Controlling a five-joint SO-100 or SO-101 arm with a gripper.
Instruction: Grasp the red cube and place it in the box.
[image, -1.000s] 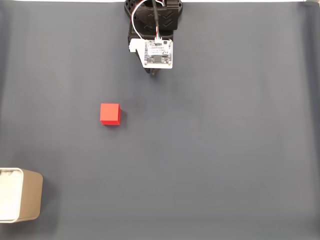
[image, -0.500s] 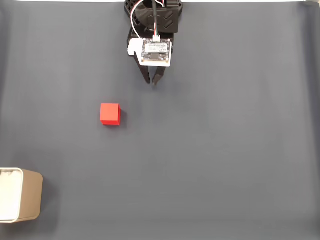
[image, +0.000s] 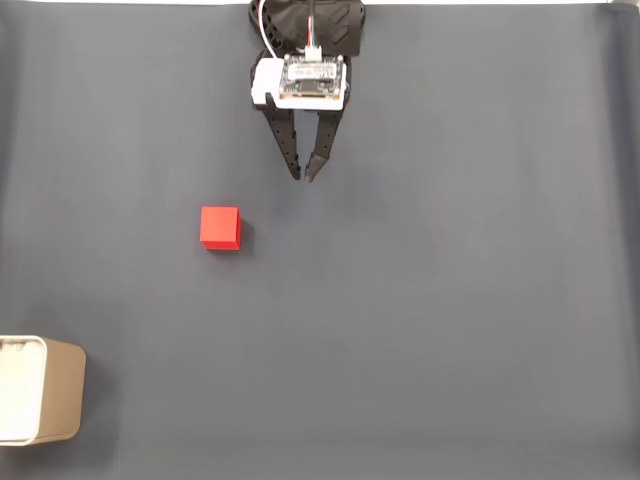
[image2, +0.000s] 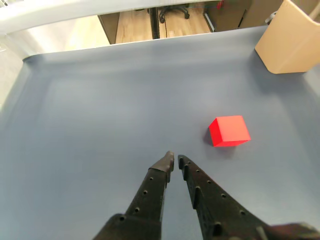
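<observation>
Partly cropped, the box (image: 40, 390) sits well apart from the red cube (image: 220, 228).

Fixed view looks straight down; wrist view faces forward, low; both share the red cube (image: 220, 228).

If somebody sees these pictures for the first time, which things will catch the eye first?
The red cube, alone on the dark grey mat, left of centre in the fixed view. Next, the black gripper at the top, tips nearly together, apart from the cube. The tan box sits in the bottom-left corner.
</observation>
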